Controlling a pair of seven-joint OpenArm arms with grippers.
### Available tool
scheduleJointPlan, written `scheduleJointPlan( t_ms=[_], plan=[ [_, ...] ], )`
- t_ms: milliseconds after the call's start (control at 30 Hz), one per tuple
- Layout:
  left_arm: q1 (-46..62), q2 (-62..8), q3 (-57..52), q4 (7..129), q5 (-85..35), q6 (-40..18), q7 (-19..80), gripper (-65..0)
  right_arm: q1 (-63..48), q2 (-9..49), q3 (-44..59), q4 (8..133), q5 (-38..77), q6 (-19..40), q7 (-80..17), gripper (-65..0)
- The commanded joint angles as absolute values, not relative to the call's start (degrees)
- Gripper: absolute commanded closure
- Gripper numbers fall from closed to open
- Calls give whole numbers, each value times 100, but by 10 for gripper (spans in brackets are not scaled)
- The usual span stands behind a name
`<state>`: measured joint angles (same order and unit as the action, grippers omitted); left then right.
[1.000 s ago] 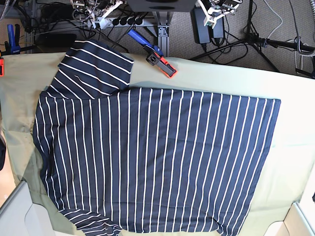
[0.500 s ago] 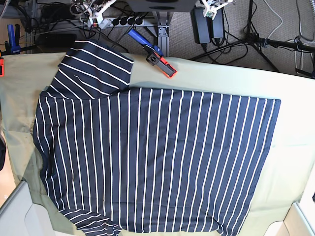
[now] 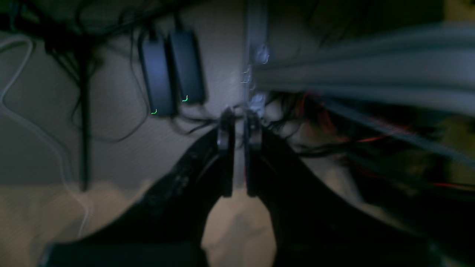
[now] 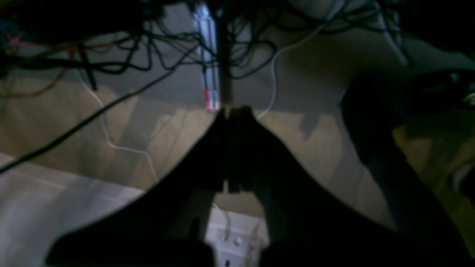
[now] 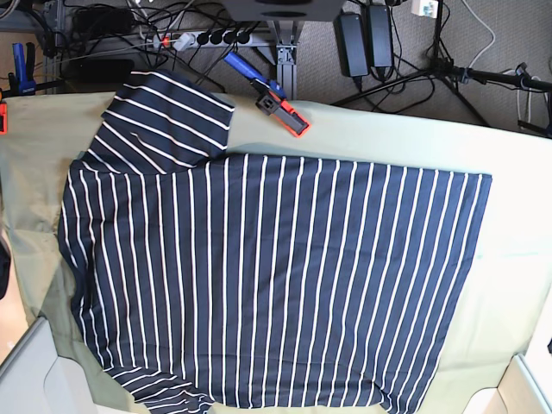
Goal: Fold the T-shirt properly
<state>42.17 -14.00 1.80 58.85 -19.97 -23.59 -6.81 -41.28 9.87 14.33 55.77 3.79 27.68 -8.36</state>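
Note:
The T-shirt (image 5: 276, 276) lies spread flat on the olive-green cloth (image 5: 509, 259), navy with white stripes. One sleeve (image 5: 168, 121) sticks out at the upper left and the hem is on the right. Neither arm shows over it in the base view. In the left wrist view my left gripper (image 3: 237, 118) hangs above the floor, its fingers nearly together with only a thin slit and nothing between them. My right gripper (image 4: 233, 111) is shut and empty, pointing at cables and floor. Neither wrist view shows the shirt.
A blue and orange clamp (image 5: 272, 99) lies on the cloth just behind the shirt. Grey bin corners sit at the bottom left (image 5: 34, 371) and bottom right (image 5: 526, 388). Power bricks (image 5: 366, 39), cables and frame legs lie beyond the table's far edge.
The white arm parts at the top edge of the base view have drawn back out of the frame. The shirt and clamp have not moved.

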Motion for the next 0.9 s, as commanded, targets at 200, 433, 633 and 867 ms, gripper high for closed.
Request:
scheduleJointPlan(
  t_ms=[200, 433, 633, 867],
  plan=[
    [5411, -1435, -790, 7926, -2740, -3728, -423, -45, -5500, 1457, 1393, 7894, 1942, 3000, -1699, 0],
    [6143, -1466, -1745, 9813, -3627, -4000, 578, -45, -6394, 1651, 2099, 10296, 3323, 3000, -2285, 0],
    [6145, -1544, -2499, 10818, -4615, -4000, 1686, -46, -6230, 1643, 3229, 11319, 4705, 2998, -2449, 0],
    [6145, -1546, -3083, 11301, -4890, -4000, 2034, -48, -5382, 1636, 3739, 11284, 4772, 2814, -2687, -193]
  ],
)
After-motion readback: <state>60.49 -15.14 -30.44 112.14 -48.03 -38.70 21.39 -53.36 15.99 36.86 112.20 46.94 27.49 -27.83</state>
